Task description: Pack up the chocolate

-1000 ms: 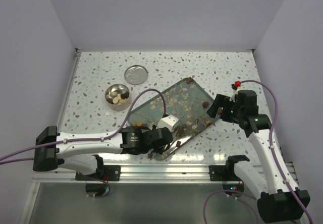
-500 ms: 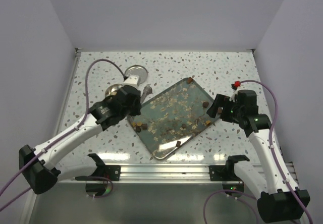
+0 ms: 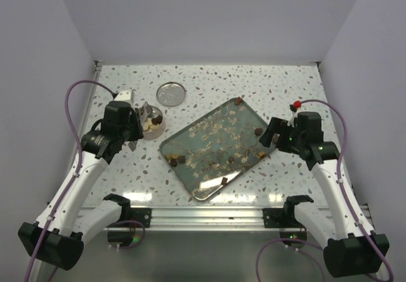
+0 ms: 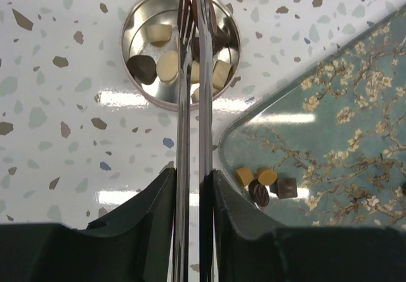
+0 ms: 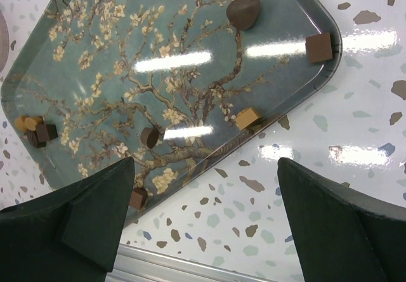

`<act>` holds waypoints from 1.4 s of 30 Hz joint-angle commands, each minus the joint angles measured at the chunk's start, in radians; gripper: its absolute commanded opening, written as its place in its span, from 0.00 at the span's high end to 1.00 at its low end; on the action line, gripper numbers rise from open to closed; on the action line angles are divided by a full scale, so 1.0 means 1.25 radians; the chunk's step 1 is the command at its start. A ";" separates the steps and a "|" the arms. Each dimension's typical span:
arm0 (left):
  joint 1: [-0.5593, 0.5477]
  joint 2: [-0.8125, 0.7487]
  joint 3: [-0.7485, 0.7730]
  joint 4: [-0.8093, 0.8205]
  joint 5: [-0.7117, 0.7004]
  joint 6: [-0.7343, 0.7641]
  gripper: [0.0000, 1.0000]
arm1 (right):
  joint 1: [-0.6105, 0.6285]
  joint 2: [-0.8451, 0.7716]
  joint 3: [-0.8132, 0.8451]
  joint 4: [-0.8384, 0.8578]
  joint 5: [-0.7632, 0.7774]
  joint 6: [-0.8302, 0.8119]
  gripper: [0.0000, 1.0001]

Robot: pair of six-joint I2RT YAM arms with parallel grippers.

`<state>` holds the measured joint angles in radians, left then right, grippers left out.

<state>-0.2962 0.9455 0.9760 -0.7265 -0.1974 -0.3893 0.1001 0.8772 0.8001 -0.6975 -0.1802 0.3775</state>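
Note:
Chocolate pieces lie scattered on the floral tray (image 3: 209, 143): a small cluster (image 4: 266, 183) near its left corner, and single ones (image 5: 244, 10) (image 5: 318, 47) (image 5: 248, 117) along its right side. More chocolate, dark and cream (image 4: 166, 66), fills the round tin (image 3: 150, 124). My left gripper (image 4: 193, 180) is shut on thin metal tweezers (image 4: 183, 104), whose nearly closed tips hang over the tin (image 4: 127, 28). Whether a piece sits between the tips I cannot tell. My right gripper (image 5: 204, 167) hovers open over the tray's right edge (image 5: 304, 98), holding nothing.
The tin's lid (image 3: 171, 94) lies flat on the terrazzo table behind the tin. White walls enclose the table on three sides. A metal rail (image 3: 209, 215) runs along the near edge between the arm bases.
My left arm has swung with the tweezers from the tray's near corner up and left to the tin. The right arm has stayed still.

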 commanded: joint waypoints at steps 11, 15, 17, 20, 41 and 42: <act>0.007 -0.016 -0.013 -0.010 0.011 0.019 0.59 | 0.003 0.011 0.018 0.027 -0.026 -0.014 0.02; 0.008 -0.021 0.000 -0.005 0.008 0.025 0.60 | 0.003 0.012 0.016 0.027 -0.028 -0.017 0.02; 0.007 -0.020 0.009 -0.008 0.005 0.030 0.60 | 0.003 0.012 0.014 0.027 -0.028 -0.018 0.02; 0.007 -0.014 0.034 -0.015 -0.008 0.041 0.60 | 0.003 0.012 0.012 0.027 -0.029 -0.018 0.02; 0.343 0.058 -0.005 0.073 0.043 0.146 0.60 | 0.003 0.046 0.023 0.049 -0.042 -0.026 0.02; 0.343 0.056 -0.019 0.078 0.045 0.142 0.60 | 0.003 0.048 0.023 0.051 -0.042 -0.025 0.02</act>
<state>0.1226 1.0172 0.9958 -0.7010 -0.1864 -0.2317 0.1001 0.9295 0.8001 -0.6743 -0.2058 0.3588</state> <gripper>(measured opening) 0.405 0.979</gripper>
